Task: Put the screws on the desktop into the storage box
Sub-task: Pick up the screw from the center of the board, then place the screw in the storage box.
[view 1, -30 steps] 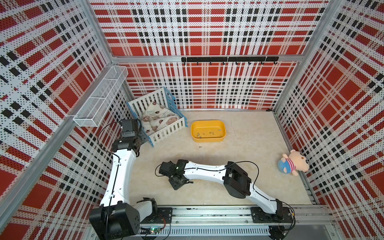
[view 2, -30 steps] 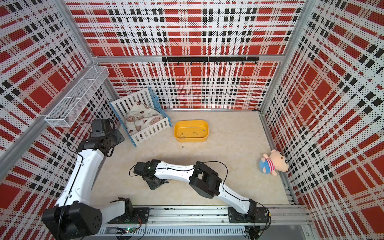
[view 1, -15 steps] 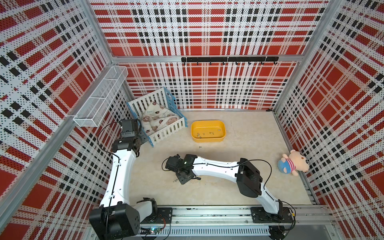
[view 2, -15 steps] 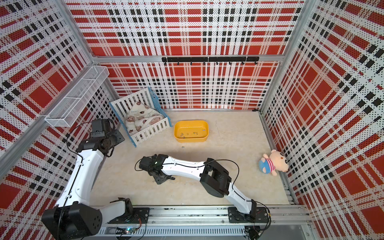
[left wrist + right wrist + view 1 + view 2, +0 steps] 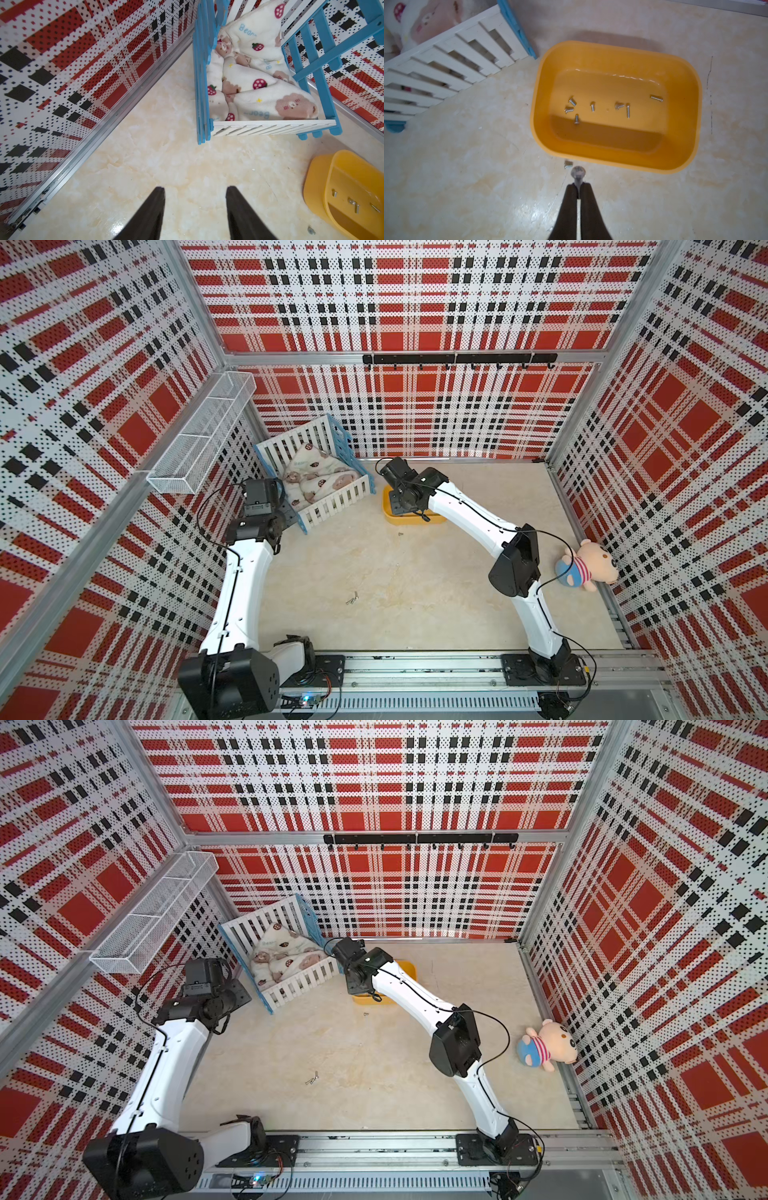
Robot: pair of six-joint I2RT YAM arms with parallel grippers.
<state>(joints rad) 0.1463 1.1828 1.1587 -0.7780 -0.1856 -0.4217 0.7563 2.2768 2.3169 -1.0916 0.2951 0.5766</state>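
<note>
Silver-grey, a small cluster of screws (image 5: 352,598) lies on the beige marble-look desk (image 5: 374,572), well short of the yellow storage box (image 5: 392,517) on the robot's side. A plush bear (image 5: 590,566) in a striped shirt lies well apart from the box, against the side wall away from the crib. One loose screw (image 5: 400,534) rests on the desk just in front of the box's near wall.

The right pincer (image 5: 578,185) is clamped on a single screw (image 5: 578,172) by its shank, with the head poking out past the tips. In both top views the right arm (image 5: 465,510) hangs over the box's crib-side end and hides much of the tub. Seven more screws (image 5: 592,106) lie scattered flat on the box floor.

The left pincer (image 5: 195,189) is spread wide and empty above bare desk, on the crib side of the box and apart from it.

Just beside the box stands a white-and-blue slatted crib (image 5: 270,128). Its fleece blanket (image 5: 255,79) is printed with bears and strawberries, and the blue word "Bear" can be read in several places. Beyond the box, a black hook rail (image 5: 457,359) runs along the back wall.
</note>
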